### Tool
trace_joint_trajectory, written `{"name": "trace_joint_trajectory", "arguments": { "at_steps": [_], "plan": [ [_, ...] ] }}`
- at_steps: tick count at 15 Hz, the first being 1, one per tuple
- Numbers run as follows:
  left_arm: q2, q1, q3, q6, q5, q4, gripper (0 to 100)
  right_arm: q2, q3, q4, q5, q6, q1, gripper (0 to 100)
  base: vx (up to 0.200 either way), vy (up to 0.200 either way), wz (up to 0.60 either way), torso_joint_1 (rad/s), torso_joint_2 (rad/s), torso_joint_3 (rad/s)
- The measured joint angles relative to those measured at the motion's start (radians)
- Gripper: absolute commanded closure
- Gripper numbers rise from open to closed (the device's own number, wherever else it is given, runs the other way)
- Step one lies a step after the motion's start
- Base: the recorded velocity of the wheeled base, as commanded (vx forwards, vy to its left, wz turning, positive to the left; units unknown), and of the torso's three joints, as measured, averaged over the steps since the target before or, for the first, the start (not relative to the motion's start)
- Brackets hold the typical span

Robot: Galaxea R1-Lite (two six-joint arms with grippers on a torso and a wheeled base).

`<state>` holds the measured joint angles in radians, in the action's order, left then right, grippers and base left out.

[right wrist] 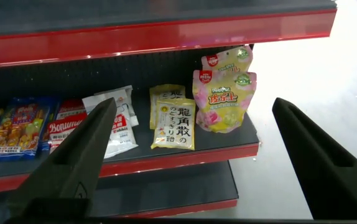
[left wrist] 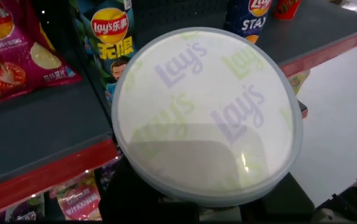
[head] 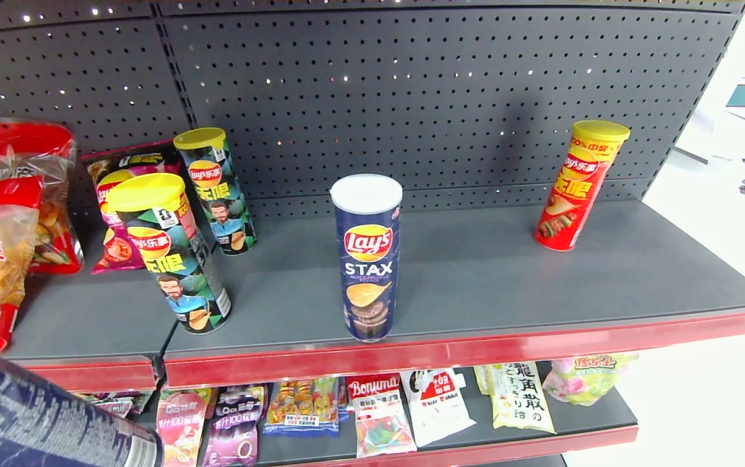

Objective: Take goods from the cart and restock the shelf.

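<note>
A dark blue chip can (head: 41,421) lies tilted at the lower left of the head view, below the shelf's red front edge (head: 450,353). In the left wrist view its white lid (left wrist: 206,112) faces the camera. My left gripper is shut on this can, and the can hides the fingers. A matching blue can (head: 367,259) with a white lid stands upright at the shelf front, middle. My right gripper (right wrist: 194,106) is open with nothing between its fingers, level with the lower shelf (right wrist: 166,158) of snack bags.
Two green cans with yellow lids (head: 168,253) (head: 215,191) stand on the left of the shelf. A red can (head: 577,188) stands far right. Chip bags (head: 2,214) fill the far left. Bare shelf (head: 476,272) lies between the blue and red cans.
</note>
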<state>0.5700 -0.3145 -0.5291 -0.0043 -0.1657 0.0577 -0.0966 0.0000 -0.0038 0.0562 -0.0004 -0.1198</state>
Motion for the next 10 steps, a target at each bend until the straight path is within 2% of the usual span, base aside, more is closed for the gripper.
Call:
{"name": "trace_joint_trajectory", "arguments": {
  "at_steps": [3, 5, 10],
  "plan": [
    [0.139, 0.000, -0.060, 0.006, -0.052, -0.089, 100, 0.000, 0.000, 0.000, 0.000, -0.001, 0.000, 0, 0.000, 0.000, 0.00, 0.000, 0.00, 0.000],
    [0.235, 0.000, -0.087, 0.030, -0.096, -0.137, 100, 0.000, 0.000, 0.000, 0.000, 0.000, 0.000, 0, 0.000, 0.000, 0.00, 0.000, 0.00, 0.000],
    [0.435, -0.013, -0.186, 0.043, -0.111, -0.156, 100, -0.001, 0.000, 0.000, 0.000, -0.001, 0.000, 0, 0.000, 0.000, 0.00, 0.000, 0.00, 0.000]
  ]
}}
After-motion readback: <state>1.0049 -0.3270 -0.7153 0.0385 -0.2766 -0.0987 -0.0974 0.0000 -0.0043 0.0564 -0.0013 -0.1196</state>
